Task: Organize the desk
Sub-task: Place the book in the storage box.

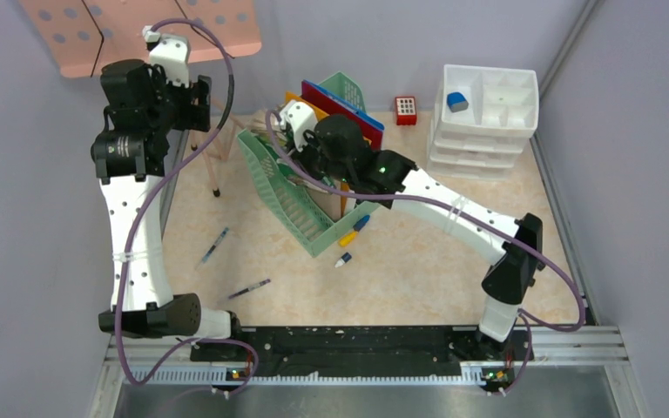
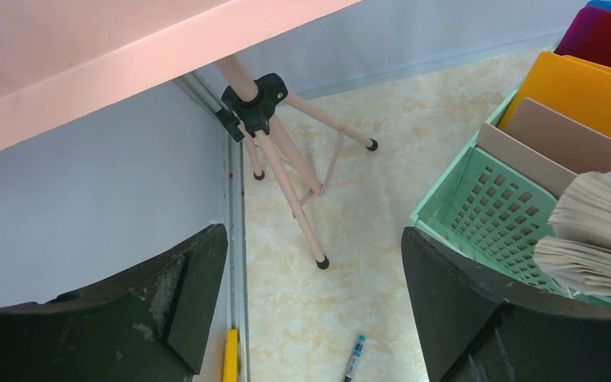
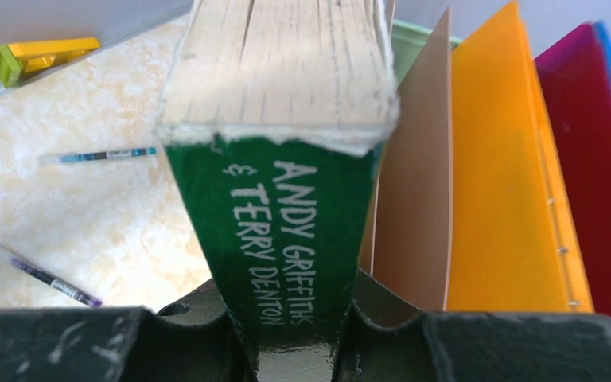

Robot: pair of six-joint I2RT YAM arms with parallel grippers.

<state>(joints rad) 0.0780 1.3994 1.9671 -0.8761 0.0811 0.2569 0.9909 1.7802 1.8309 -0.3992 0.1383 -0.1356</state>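
From above, the desk (image 1: 418, 270) is a beige, marble-patterned top filling the floor of a stall of grey panels (image 1: 17, 174), with a black-and-silver rail (image 1: 357, 344) along its near edge. A pink perforated plate (image 1: 139, 26) hangs over the far left corner. A green mesh rack (image 1: 292, 196) sits mid-desk, and a white drawer unit (image 1: 486, 113) stands at the back right with a small red block (image 1: 406, 110) beside it. Two pens (image 1: 214, 246) lie loose on the left half. The left arm (image 1: 135, 226) is raised by the wall, and the right arm (image 1: 453, 213) reaches into the rack.

From the left wrist, the left pincer (image 2: 314, 235) is spread wide and holds nothing. It is above bare marble, near the feet of a pink tripod (image 2: 286, 151) under the plate. A yellow piece (image 2: 230, 354) lies at the wall.

From the right wrist, the right pincer (image 3: 294, 342) pinches the green spine of a book (image 3: 278, 215), which reads "ANDY GRIFFITHS & TERRY DENTON" in white. Beside the book stand a tan divider (image 3: 418, 199), an orange folder (image 3: 501, 183) and a red folder (image 3: 589, 159). A yellow block (image 3: 44, 56) rests by the wall.
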